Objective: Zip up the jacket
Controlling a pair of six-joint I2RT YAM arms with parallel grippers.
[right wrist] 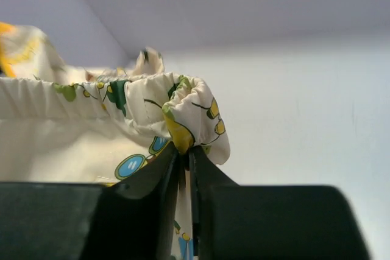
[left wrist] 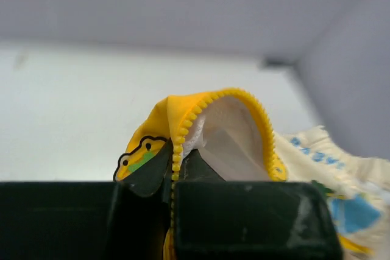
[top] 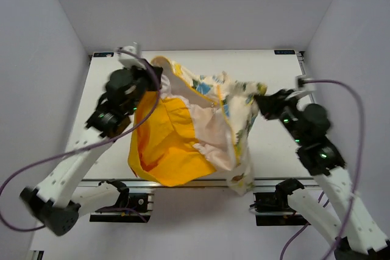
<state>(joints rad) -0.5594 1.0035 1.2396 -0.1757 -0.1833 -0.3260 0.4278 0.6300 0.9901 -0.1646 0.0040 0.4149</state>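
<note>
The small child's hooded jacket (top: 177, 144), cream fabric printed with colourful cartoon animals and with bright yellow-orange outer panels, hangs open between the two arms over the flat white surface (top: 277, 71). Its yellow outer panel and some pale lining face up, and its lower folds reach the near edge. The left claw (top: 152, 78) is clenched on the jacket's far left corner. In the left wrist view its dark fingers (left wrist: 146, 181) pinch the yellow toothed zipper strip (left wrist: 181, 132), which arches up out of the left claw (left wrist: 172, 182) beside a small frog print (left wrist: 139, 156). The right claw (top: 261, 103) grasps the jacket's right side. In the right wrist view a gathered cream hem (right wrist: 152, 105) bunches just above the right claw (right wrist: 186, 158), and a fold of it is nipped in the narrow slit between the fingers
</note>
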